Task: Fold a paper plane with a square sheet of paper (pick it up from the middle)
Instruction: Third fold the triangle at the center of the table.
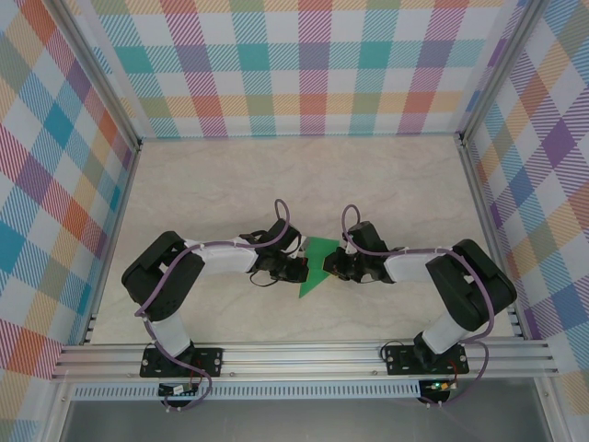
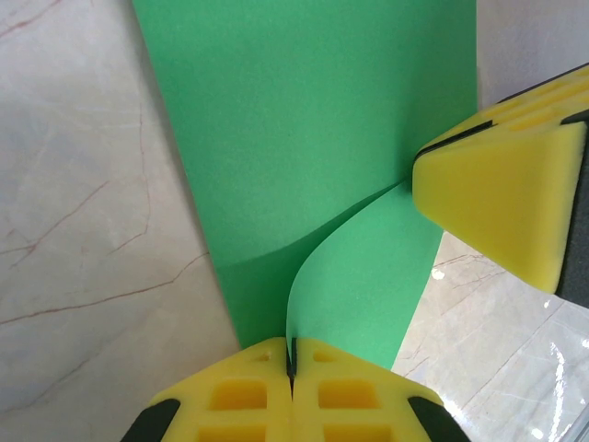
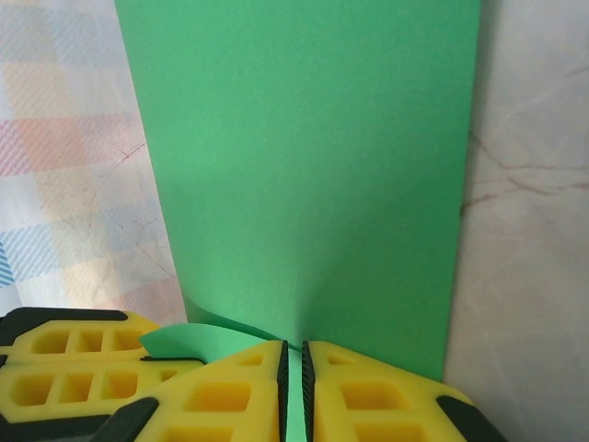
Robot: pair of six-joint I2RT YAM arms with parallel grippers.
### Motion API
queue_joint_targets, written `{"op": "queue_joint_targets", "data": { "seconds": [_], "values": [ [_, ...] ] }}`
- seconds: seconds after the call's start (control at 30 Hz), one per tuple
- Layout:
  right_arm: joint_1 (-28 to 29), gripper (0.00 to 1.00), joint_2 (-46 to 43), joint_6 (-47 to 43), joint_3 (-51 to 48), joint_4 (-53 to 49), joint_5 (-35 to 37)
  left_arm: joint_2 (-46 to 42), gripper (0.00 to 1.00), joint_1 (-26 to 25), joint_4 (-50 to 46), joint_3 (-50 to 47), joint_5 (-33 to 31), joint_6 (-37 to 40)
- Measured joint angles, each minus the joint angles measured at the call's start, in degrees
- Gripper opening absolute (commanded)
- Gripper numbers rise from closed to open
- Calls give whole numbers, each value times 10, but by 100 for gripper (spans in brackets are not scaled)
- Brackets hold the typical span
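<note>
The green sheet of paper [image 1: 318, 262] lies between my two grippers on the middle of the table. It is a creased shape that narrows to a point toward the near edge. My left gripper [image 1: 296, 268] is shut on one layer's edge; in the left wrist view the paper [image 2: 304, 138] curls up into the closed fingertips [image 2: 292, 357]. My right gripper [image 1: 335, 265] is part open on the opposite side. In the right wrist view the paper [image 3: 304, 166] passes through the thin gap of the right gripper [image 3: 294, 359]. Each wrist view also catches the other gripper's yellow finger [image 2: 502, 203] [image 3: 74, 368].
The marble-patterned tabletop [image 1: 230, 184] lies under the paper. Plaid walls [image 1: 304, 64] close the back and both sides. An aluminium rail [image 1: 304, 359] runs along the near edge at the arm bases.
</note>
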Motion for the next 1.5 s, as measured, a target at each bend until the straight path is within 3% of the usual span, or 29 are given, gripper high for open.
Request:
{"op": "queue_joint_targets", "data": {
  "seconds": [0.37,0.77,0.83,1.03,1.13,1.3,1.5],
  "values": [
    [-40,15,-10,-25,10,-13,-17,0,0,0,0,0,0,0],
    [-47,15,18,-39,10,5,-34,-3,4,0,-6,0,0,-1],
    [-47,15,18,-58,16,-8,-41,-7,10,0,-13,0,0,-4],
    [-43,15,18,-116,31,-70,-77,-56,47,0,-67,-10,-30,-26],
    [-40,16,16,-144,32,-96,-93,-111,53,0,-101,-10,-66,-41],
    [-26,17,5,-178,31,-135,-110,-193,53,0,-140,-10,-113,-64],
    [-16,22,-45,-193,28,-182,-107,-231,44,-5,-145,-16,-103,-81]
  ]
}}
